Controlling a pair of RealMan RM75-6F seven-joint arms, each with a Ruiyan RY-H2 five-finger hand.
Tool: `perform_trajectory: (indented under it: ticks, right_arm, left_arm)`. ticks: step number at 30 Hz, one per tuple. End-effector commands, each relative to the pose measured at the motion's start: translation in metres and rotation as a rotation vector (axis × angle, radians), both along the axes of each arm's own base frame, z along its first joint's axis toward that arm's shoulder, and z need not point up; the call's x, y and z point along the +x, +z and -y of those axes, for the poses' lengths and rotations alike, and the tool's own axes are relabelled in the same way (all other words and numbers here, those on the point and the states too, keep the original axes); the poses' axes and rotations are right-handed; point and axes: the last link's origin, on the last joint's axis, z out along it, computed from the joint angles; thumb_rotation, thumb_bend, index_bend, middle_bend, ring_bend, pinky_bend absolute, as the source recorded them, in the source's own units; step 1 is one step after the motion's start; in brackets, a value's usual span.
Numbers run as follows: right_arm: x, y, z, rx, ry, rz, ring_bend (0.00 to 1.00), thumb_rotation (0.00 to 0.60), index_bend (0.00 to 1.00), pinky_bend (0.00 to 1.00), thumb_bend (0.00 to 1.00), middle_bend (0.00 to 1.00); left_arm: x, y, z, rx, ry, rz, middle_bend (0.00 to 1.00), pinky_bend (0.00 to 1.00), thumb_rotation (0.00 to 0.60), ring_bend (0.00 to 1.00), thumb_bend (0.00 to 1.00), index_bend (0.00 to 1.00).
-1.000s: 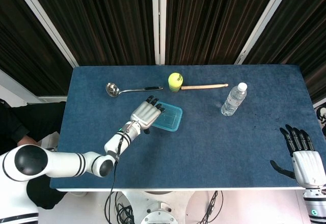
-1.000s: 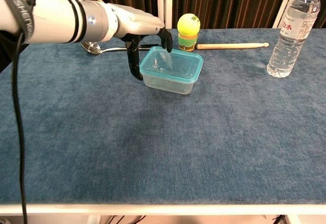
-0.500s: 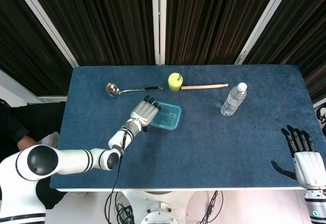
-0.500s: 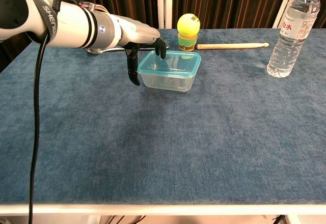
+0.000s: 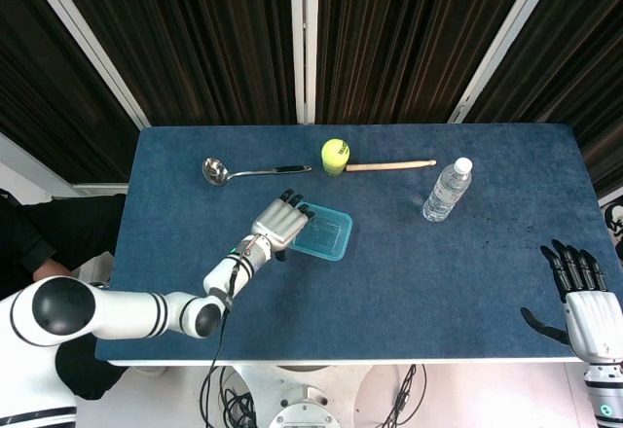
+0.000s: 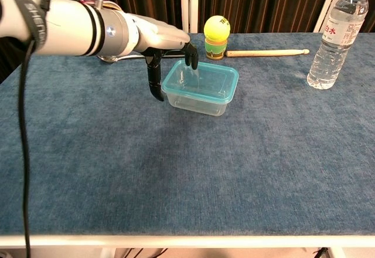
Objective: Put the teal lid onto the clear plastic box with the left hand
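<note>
Since half a second ago your left hand point(image 5: 279, 225) point(image 6: 166, 41) has carried on working at the box, and the clear plastic box point(image 6: 200, 94) point(image 5: 321, 234) has slid and turned a little toward the near right. Fingers point(image 6: 190, 54) reach down onto the far-left corner of the teal lid point(image 6: 200, 80) point(image 5: 323, 231); the thumb hangs down just outside the box's left wall. Whether you are pinching the lid edge or only pressing on it, the pictures don't settle. Lid sits on top of the box, rim to rim, looking level in the chest view.

Behind the box: tennis ball point(image 6: 217, 27) point(image 5: 335, 150) perched on a small cup, with a wooden drumstick point(image 6: 267, 52) point(image 5: 390, 165) lying to its right. Metal ladle point(image 5: 239, 170) lies on the far left, mostly hidden behind your forearm in the chest view. Water bottle point(image 6: 337, 34) point(image 5: 447, 191) stands upright, well apart on the right.

Your right hand point(image 5: 582, 303) rests off the table's point(image 6: 176, 176) near-right corner, fingers spread, holding nothing.
</note>
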Motion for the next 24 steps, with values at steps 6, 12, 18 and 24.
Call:
perform_trajectory:
  ticks: [6,12,18,24]
  right_arm:
    - [0.002,-0.005,0.001,0.015,0.013,0.008,0.00,0.600,0.00,0.00,0.12,0.00]
    - [0.001,-0.002,-0.005,0.001,0.012,0.006,0.00,0.600,0.00,0.00,0.12,0.00]
    - [-0.001,-0.001,-0.009,-0.002,0.007,0.010,0.00,0.600,0.00,0.00,0.12,0.00]
    - [0.000,-0.001,-0.009,-0.004,0.016,0.011,0.00,0.600,0.00,0.00,0.12,0.00]
  left_arm:
    - [0.006,0.000,0.034,-0.010,-0.123,0.023,0.16,0.03,0.600,0.04,0.00,0.21]
    - [0.010,-0.016,0.041,-0.028,-0.142,-0.002,0.16,0.03,0.600,0.04,0.00,0.21]
    - [0.007,-0.028,0.046,-0.034,-0.149,-0.047,0.16,0.03,0.600,0.04,0.00,0.21]
    - [0.006,-0.029,0.050,-0.024,-0.170,-0.073,0.16,0.03,0.600,0.04,0.00,0.21]
